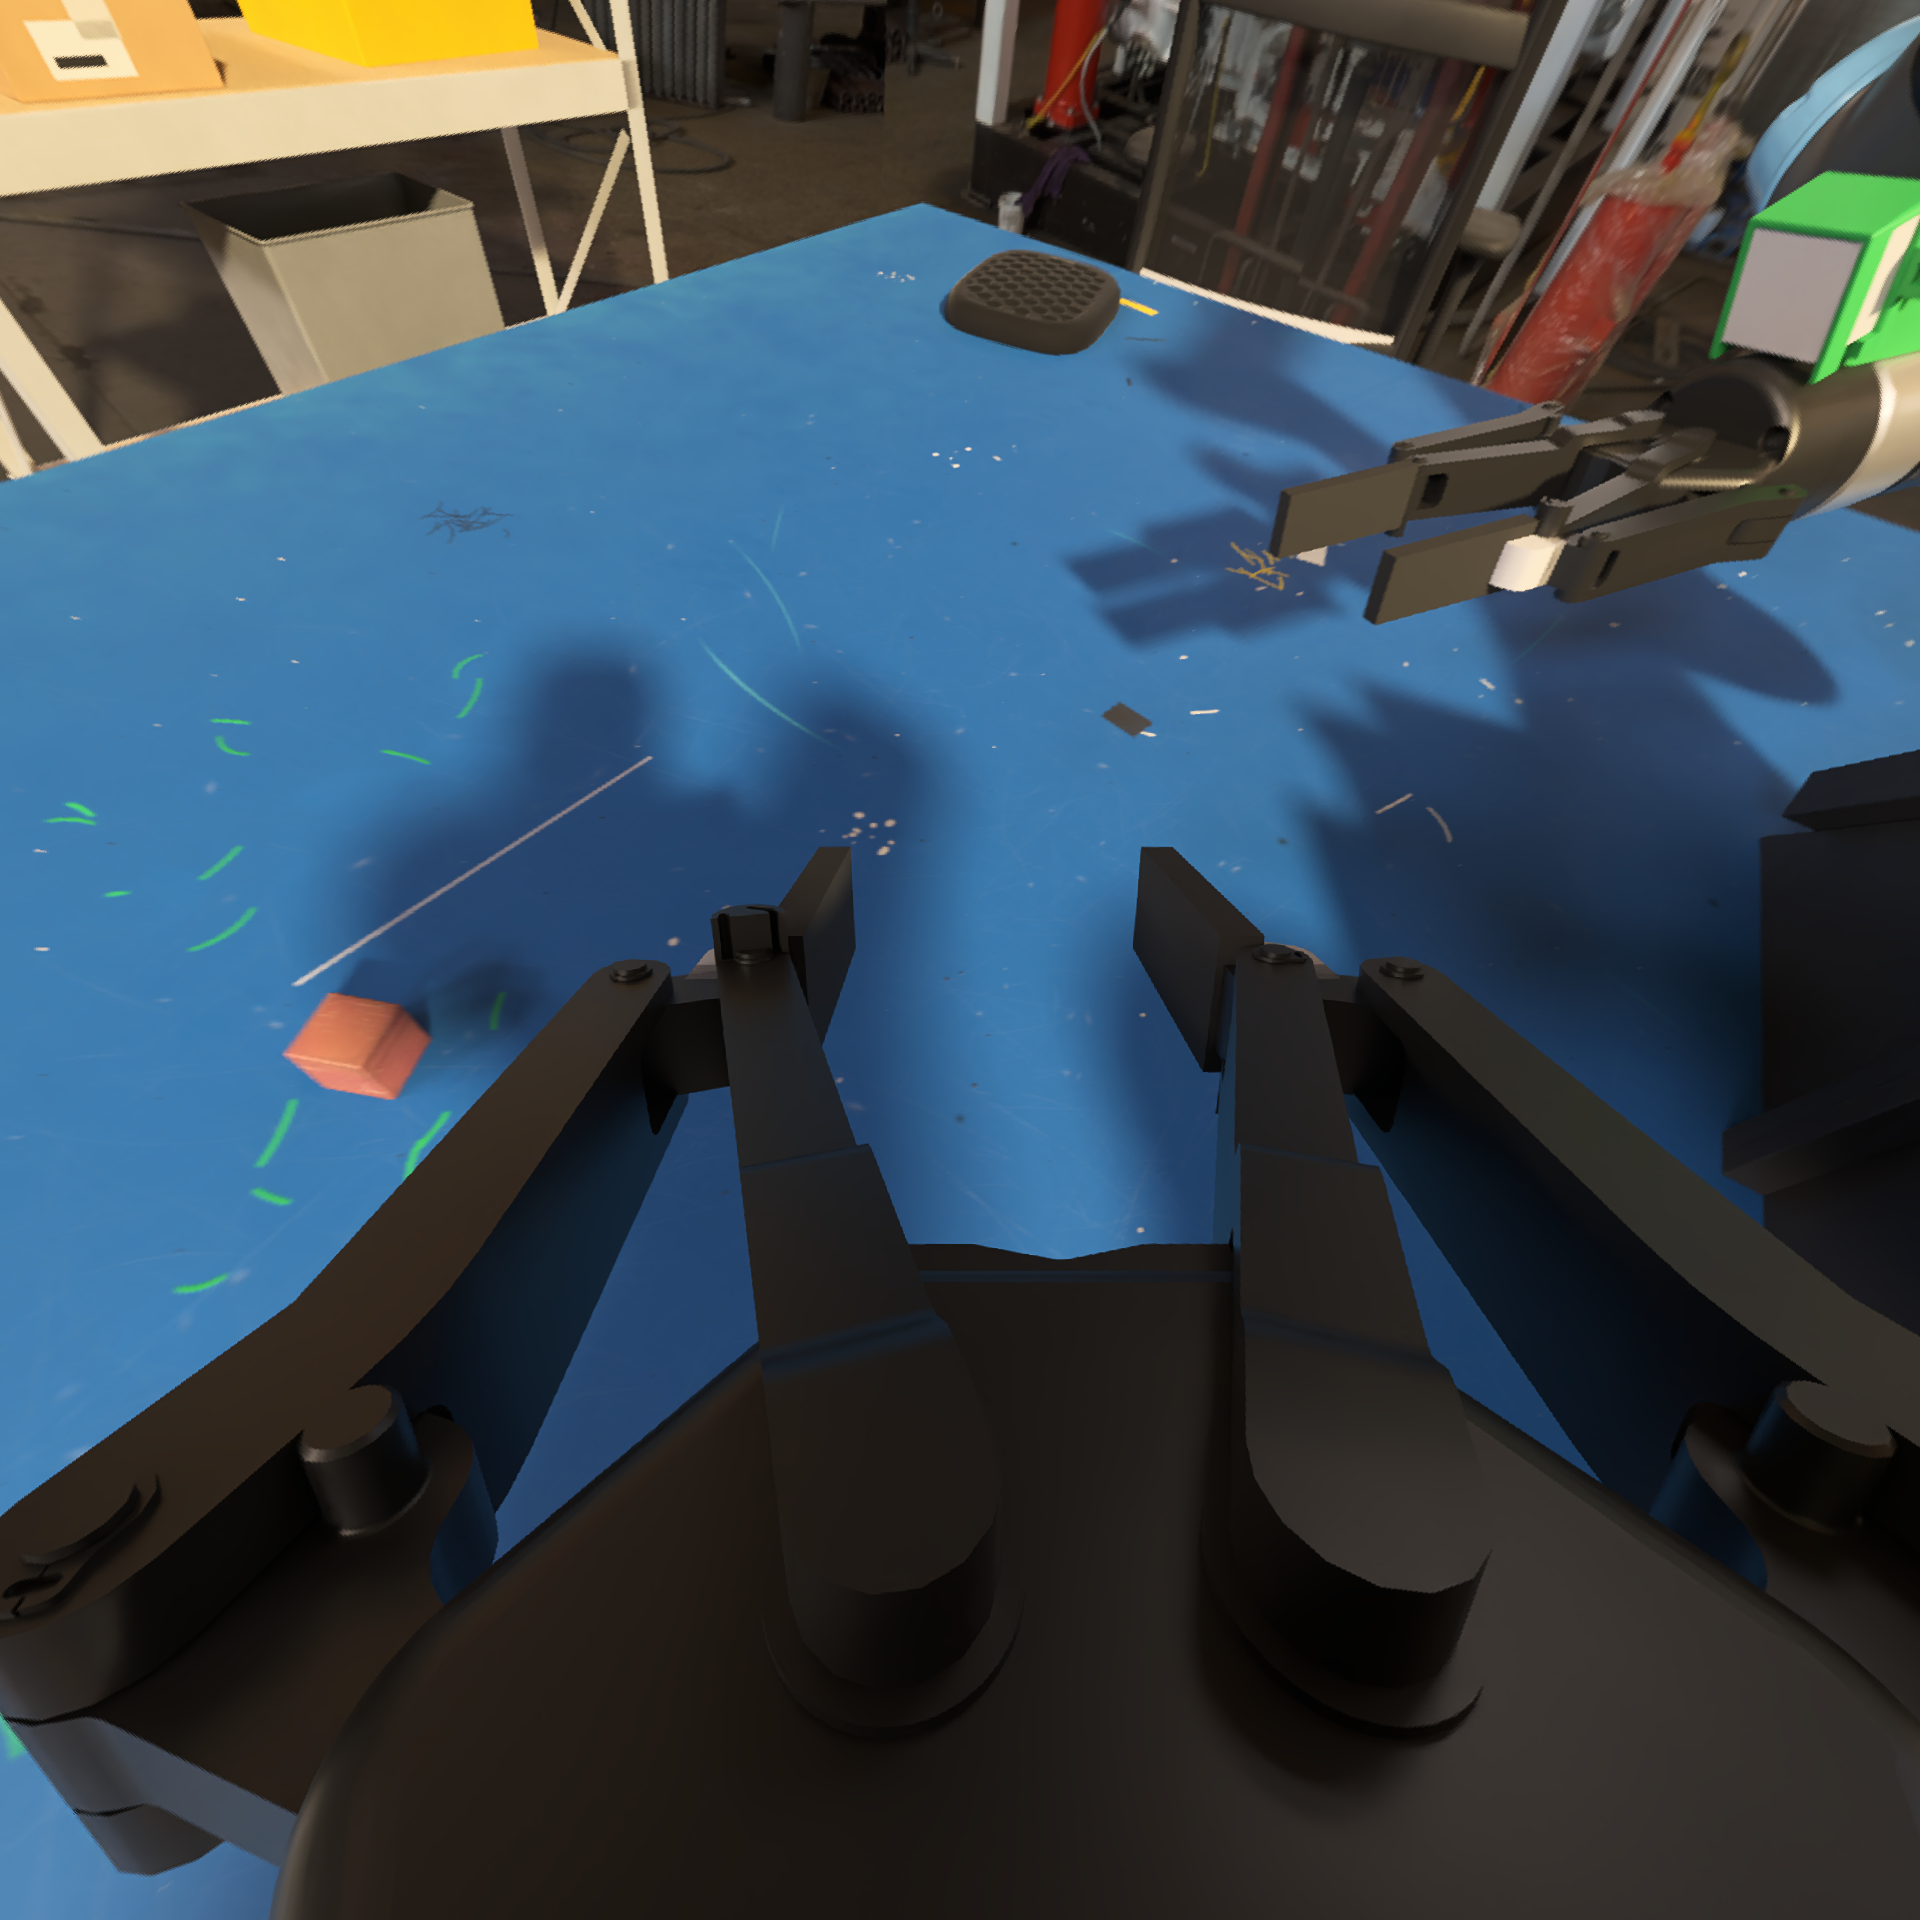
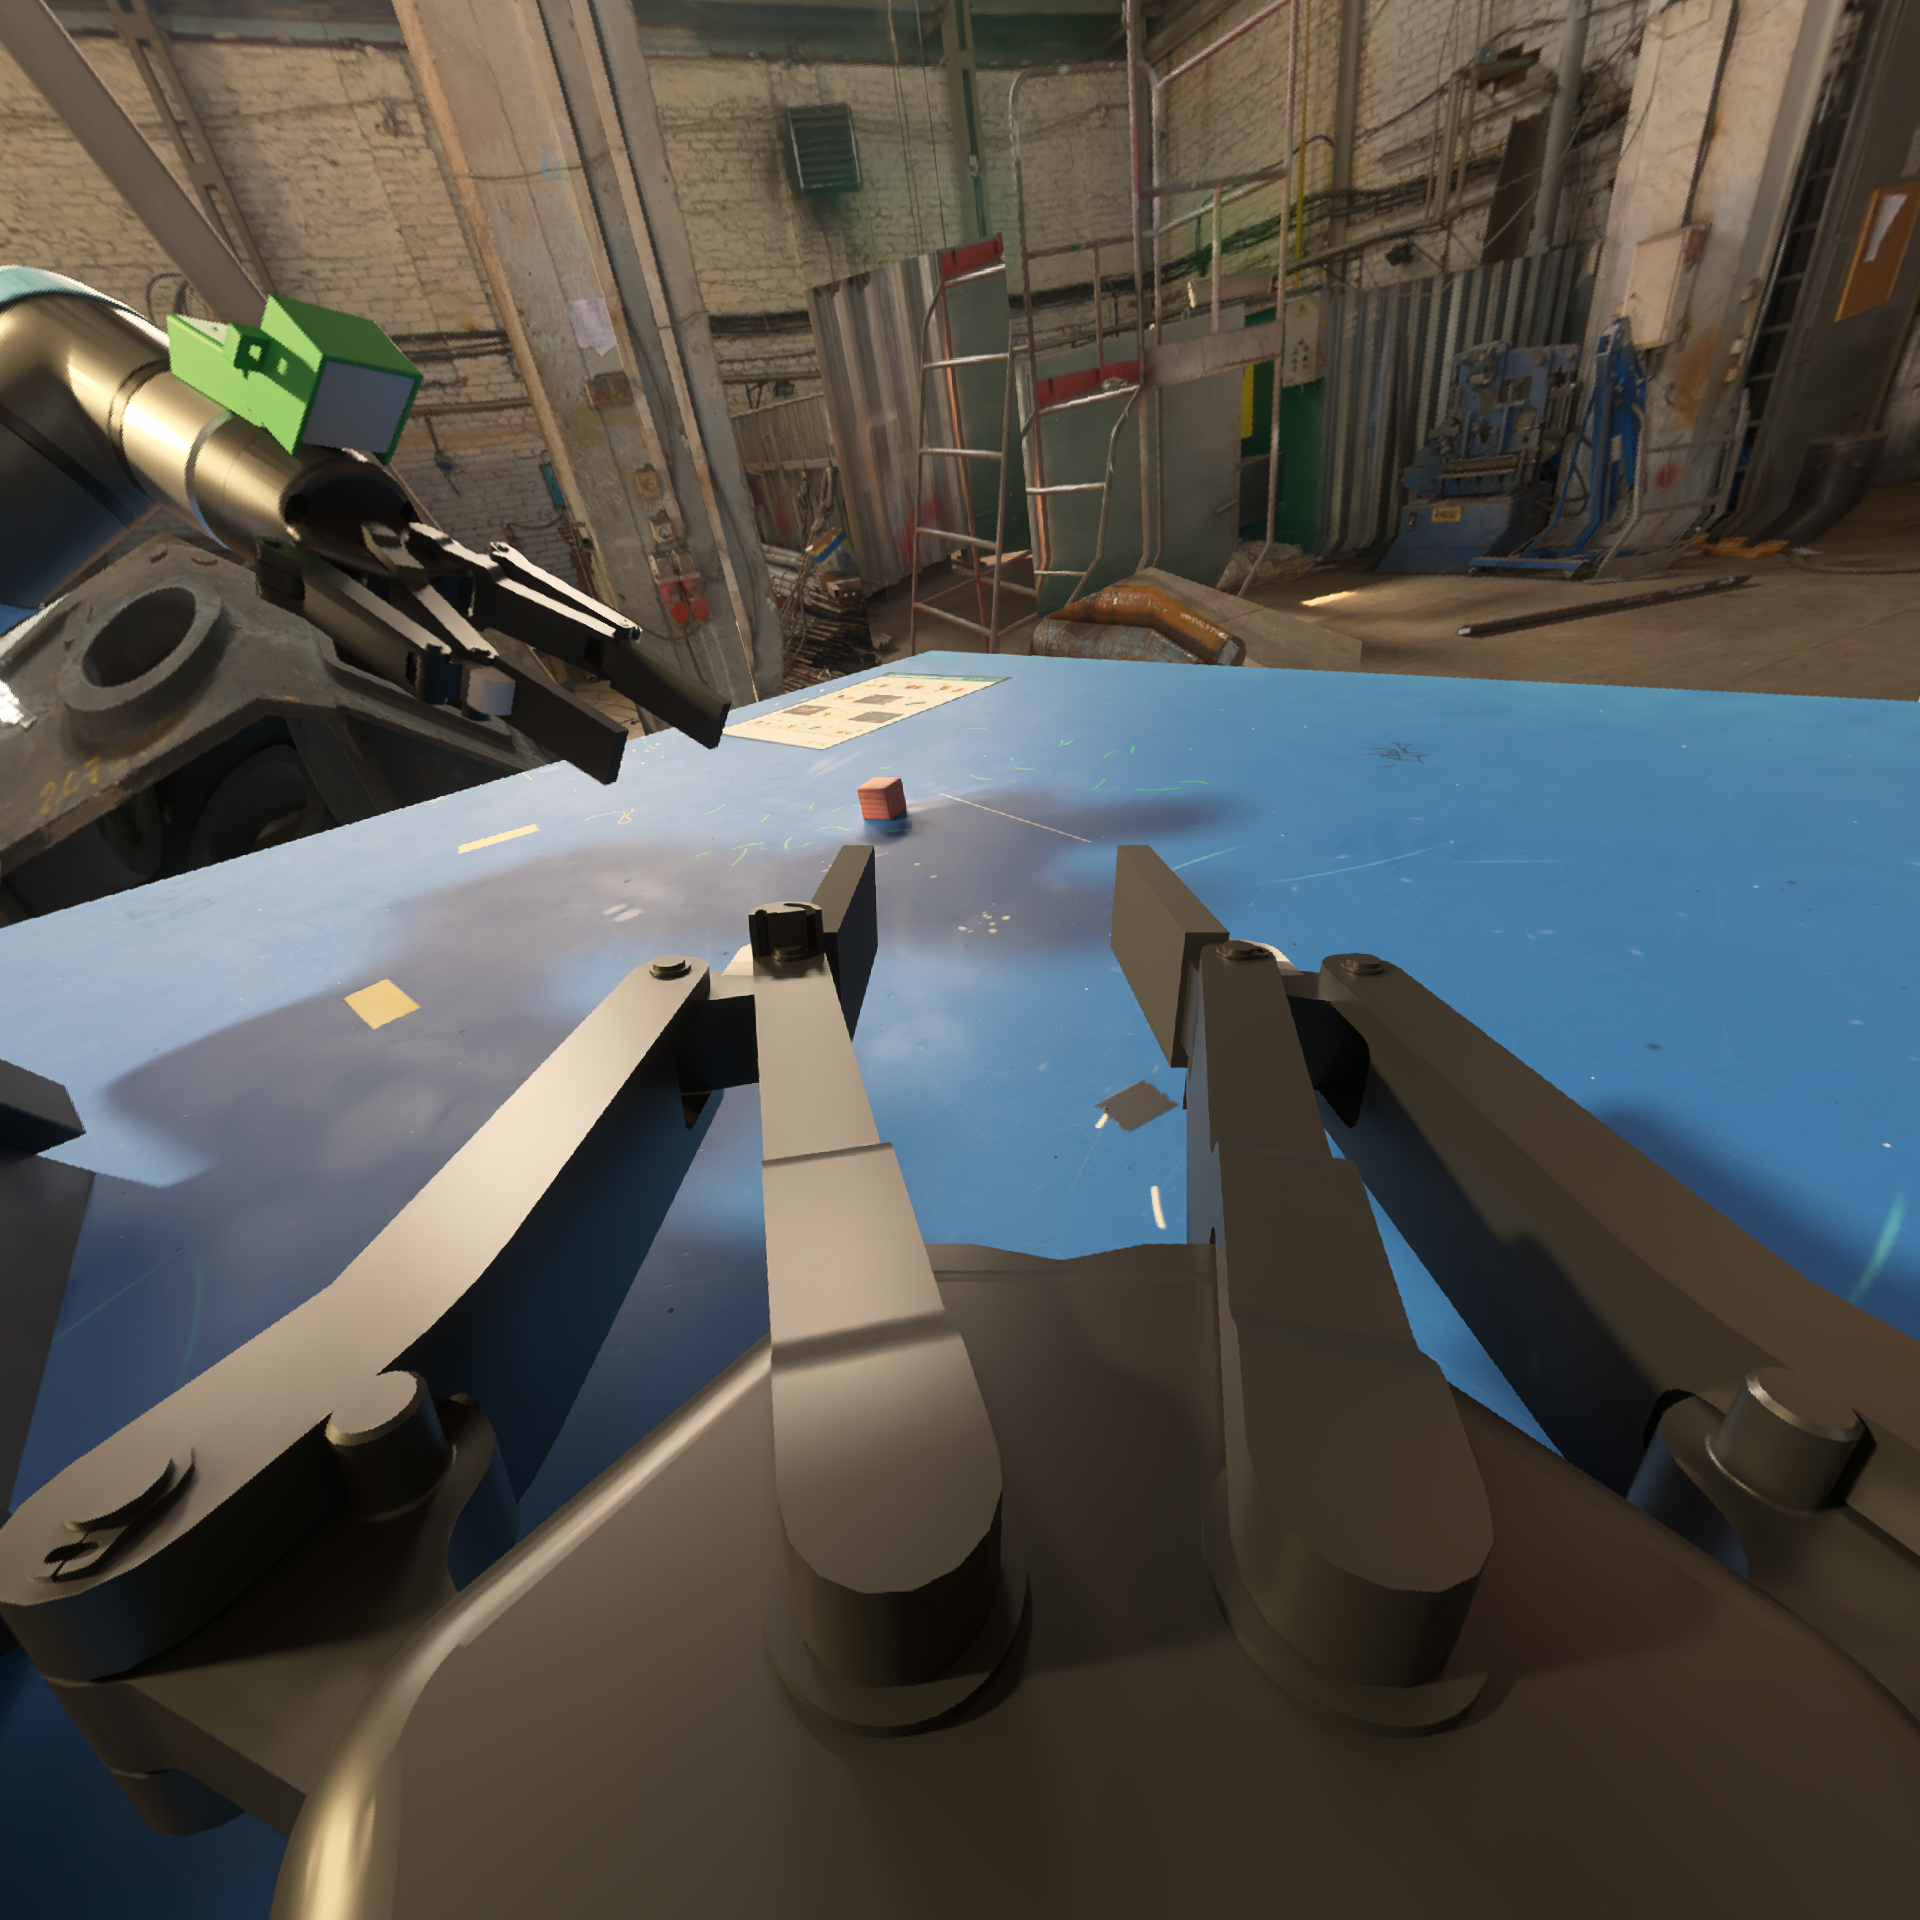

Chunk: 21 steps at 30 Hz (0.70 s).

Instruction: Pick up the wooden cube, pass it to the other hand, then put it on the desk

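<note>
While the wooden cube (image 1: 356, 1044) sits free on the blue surface (image 1: 935, 644), both arms hang above it with nothing gripped. The cube lies well off to the side of the left gripper (image 1: 994, 914), whose jaws are spread wide. The right gripper (image 2: 994, 909) has its jaws wide too, with the cube farther ahead. A dark perforated pad (image 1: 1032, 301) rests near the far edge.

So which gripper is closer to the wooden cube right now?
The left gripper: the cube sits just beside its fingers, while the right gripper sees it far ahead.
</note>
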Each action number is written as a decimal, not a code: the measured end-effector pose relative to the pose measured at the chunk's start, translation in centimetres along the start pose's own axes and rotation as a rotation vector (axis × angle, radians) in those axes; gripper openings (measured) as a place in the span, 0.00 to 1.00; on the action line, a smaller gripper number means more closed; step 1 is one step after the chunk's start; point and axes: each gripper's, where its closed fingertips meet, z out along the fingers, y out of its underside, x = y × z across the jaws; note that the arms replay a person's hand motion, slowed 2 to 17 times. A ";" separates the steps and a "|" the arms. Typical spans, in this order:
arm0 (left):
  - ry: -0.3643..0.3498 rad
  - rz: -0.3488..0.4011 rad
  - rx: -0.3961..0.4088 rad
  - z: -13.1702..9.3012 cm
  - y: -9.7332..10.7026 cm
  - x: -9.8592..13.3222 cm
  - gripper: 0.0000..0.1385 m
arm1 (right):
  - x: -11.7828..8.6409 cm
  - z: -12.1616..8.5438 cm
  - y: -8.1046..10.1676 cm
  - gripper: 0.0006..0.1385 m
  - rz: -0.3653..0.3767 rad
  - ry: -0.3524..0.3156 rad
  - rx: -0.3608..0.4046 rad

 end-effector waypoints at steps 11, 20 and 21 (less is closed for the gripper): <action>-0.120 0.105 -0.105 -2.4 -0.8 -5.2 0.49 | 0.2 0.1 0.7 0.44 0.035 -0.013 -0.022; -0.217 0.181 -0.213 -3.1 -1.0 -10.0 0.47 | 0.1 0.1 0.9 0.43 0.050 -0.021 -0.035; -0.225 0.188 -0.226 -3.0 -0.9 -10.5 0.47 | 0.1 0.1 0.9 0.43 0.049 -0.023 -0.035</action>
